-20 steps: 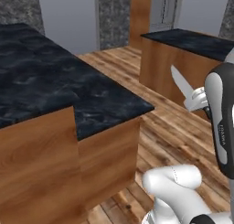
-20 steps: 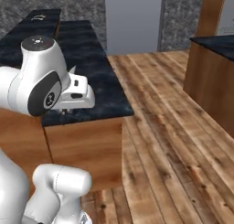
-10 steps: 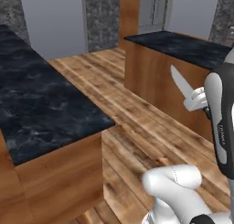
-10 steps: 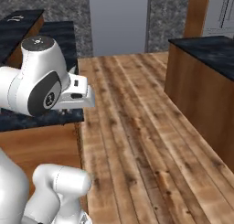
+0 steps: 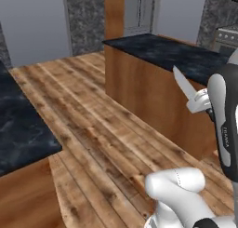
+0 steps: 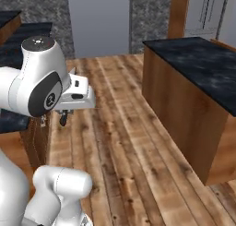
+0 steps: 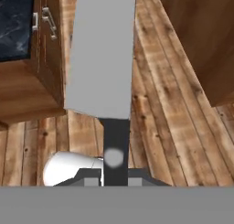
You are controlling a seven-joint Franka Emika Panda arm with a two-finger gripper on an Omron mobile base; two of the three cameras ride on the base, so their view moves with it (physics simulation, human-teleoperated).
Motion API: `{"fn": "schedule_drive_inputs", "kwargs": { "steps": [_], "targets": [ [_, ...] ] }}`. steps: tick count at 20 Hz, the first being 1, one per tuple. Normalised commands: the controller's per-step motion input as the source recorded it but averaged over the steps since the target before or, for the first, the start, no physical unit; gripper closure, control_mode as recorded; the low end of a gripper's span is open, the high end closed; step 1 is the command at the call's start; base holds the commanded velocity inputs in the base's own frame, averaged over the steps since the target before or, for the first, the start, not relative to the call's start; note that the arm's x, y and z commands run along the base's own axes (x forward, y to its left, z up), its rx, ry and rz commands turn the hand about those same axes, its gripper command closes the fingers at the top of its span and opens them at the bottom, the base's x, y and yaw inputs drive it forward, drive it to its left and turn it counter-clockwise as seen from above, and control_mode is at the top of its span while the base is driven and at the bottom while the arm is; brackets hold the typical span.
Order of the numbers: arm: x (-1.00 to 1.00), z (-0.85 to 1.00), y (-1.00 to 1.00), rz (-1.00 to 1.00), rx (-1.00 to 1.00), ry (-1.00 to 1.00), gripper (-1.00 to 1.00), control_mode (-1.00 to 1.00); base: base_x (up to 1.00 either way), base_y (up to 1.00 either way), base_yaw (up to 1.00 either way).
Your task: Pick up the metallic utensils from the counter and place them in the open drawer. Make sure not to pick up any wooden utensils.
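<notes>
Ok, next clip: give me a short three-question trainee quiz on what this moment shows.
1. True or false: the end effector is shut on the knife.
2. In the left base view, the knife blade points: A) down at the wood floor; B) up and to the left; C) straight right.
3. Fill in: in the hand view, the knife's handle is ____ in colour.

Key: 1 true; 2 B; 3 dark.
</notes>
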Motion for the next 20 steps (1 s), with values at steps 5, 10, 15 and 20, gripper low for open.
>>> {"fn": "schedule_drive_inputs", "kwargs": {
  "steps": [5, 10, 15, 20],
  "targets": [
    [0.00, 0.00, 0.00, 0.00, 0.00, 0.00, 1.00, 1.00, 0.32, -1.00, -0.21],
    [0.00, 0.00, 0.00, 0.00, 0.00, 0.00, 1.00, 1.00, 0.40, -1.00, -0.17],
    [0.00, 0.00, 0.00, 0.00, 0.00, 0.00, 1.00, 1.00, 0.37, -1.00, -0.08],
    [0.00, 0.00, 0.00, 0.00, 0.00, 0.00, 1.00, 1.00, 0.40, -1.00, -0.28]
  ]
}}
